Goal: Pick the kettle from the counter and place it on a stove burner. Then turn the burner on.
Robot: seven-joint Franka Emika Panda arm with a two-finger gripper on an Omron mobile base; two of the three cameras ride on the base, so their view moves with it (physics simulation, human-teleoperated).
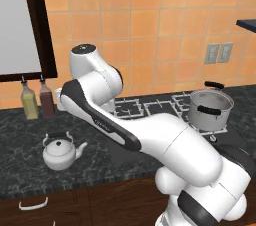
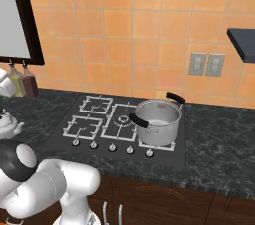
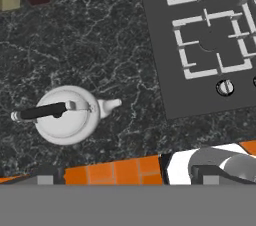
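the pincer point(image 3: 125, 177) hangs above the counter point(image 3: 100, 45) with its jaws spread wide and nothing between them; its two dark tips rise at the bottom of the hand view, one on each side. below it, in that view, the kettle point(image 3: 65, 115) sits upright on the dark mottled stone, well apart from the tips, its black handle lying across the lid and its short spout pointing toward the black cooktop point(image 3: 200, 40). the kettle stands beside the cooktop's edge without touching it. in the left base view the kettle point(image 1: 60, 152) rests near the counter's front edge, left of the arm, with two bottles point(image 1: 37, 100) against the tiled wall behind it. the back-left stove burner point(image 2: 97, 103) is bare in the right base view. a steel pot point(image 2: 158, 119) with black handles stands on the right side of the cooktop, and a row of knobs point(image 2: 112, 147) runs along the front.
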